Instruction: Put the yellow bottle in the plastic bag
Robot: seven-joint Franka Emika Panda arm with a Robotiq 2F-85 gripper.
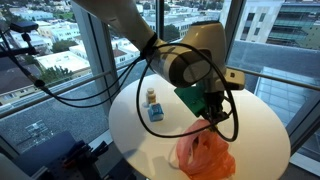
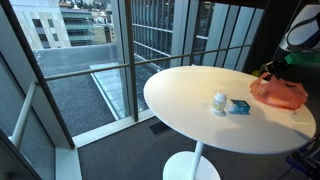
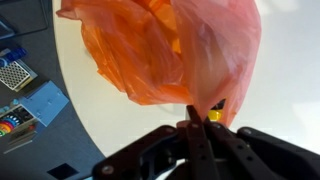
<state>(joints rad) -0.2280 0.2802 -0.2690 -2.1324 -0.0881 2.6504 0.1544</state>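
Gripper jaws clenched at bag edge, maybe pinching film (yellow speck beside the tips, can't identify). Bottle well apart from it, on table beside box. Risk: pulling away now drags the bag, mouth collapses, bottle won't go in.

- Round white tabletop on a white pedestal base.
- Behind the tabletop, floor-to-ceiling windows, daylit city buildings beyond.
- Beneath the tabletop, grey carpet.
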